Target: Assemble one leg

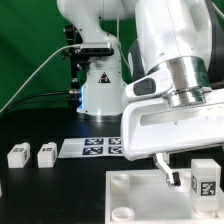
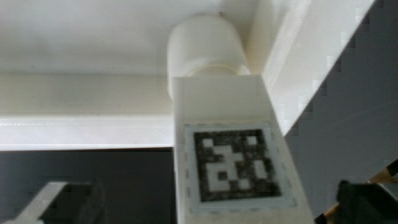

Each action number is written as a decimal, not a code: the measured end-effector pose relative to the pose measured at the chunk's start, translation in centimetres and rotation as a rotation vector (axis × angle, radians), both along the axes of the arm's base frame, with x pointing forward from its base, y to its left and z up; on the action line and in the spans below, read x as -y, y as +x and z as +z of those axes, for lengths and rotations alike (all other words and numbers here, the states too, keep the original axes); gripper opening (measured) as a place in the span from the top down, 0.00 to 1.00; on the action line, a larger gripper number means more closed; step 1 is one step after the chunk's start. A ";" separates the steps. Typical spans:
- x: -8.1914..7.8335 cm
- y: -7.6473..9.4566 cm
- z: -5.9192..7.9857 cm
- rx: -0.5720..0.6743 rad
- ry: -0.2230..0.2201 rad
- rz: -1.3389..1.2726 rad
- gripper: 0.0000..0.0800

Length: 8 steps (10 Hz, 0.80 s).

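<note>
The leg [image 2: 222, 130] fills the centre of the wrist view — a white block with a black-and-white tag on its face and a rounded end that meets the panel [image 2: 80, 105] at its corner, apparently seated in a socket, though the joint itself is too close to read. In the exterior view the same leg [image 1: 205, 180] stands at the lower right of the frame, just beside the panel's [image 1: 135, 195] edge, with the gripper [image 1: 172, 177] hanging next to it. The gripper's jaws stand wide apart and hold nothing; only dark fingertips [image 2: 39, 200] show at the lower corners of the wrist view, clear of the leg on both sides.

Two more legs [image 1: 18, 155] sit at the left of the exterior view on the table [image 1: 60, 195], with the marker board [image 1: 95, 148] between them and the panel.

By its look the leg is light, rigid moulded plastic — smooth, so likely a little slippery, but not fragile. The flat side faces of the block, below the rounded end, seem the best place to pinch it, keeping it square for any twist.
</note>
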<state>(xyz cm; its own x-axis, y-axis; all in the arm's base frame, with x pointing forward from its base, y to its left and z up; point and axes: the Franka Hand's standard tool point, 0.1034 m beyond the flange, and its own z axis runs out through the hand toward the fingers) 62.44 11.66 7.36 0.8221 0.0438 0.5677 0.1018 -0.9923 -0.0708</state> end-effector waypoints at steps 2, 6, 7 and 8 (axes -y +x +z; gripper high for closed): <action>0.0 0.0 0.0 0.000 0.000 0.000 0.19; 0.9 0.3 1.8 -0.095 0.006 -0.010 0.19; 0.9 0.4 1.7 -0.121 0.006 -0.010 0.19; 0.8 0.0 1.2 -0.261 0.008 0.001 0.19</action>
<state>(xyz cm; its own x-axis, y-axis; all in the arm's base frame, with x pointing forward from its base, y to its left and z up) 62.40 10.83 8.52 0.9407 0.0415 0.3366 0.0804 -0.9915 -0.1023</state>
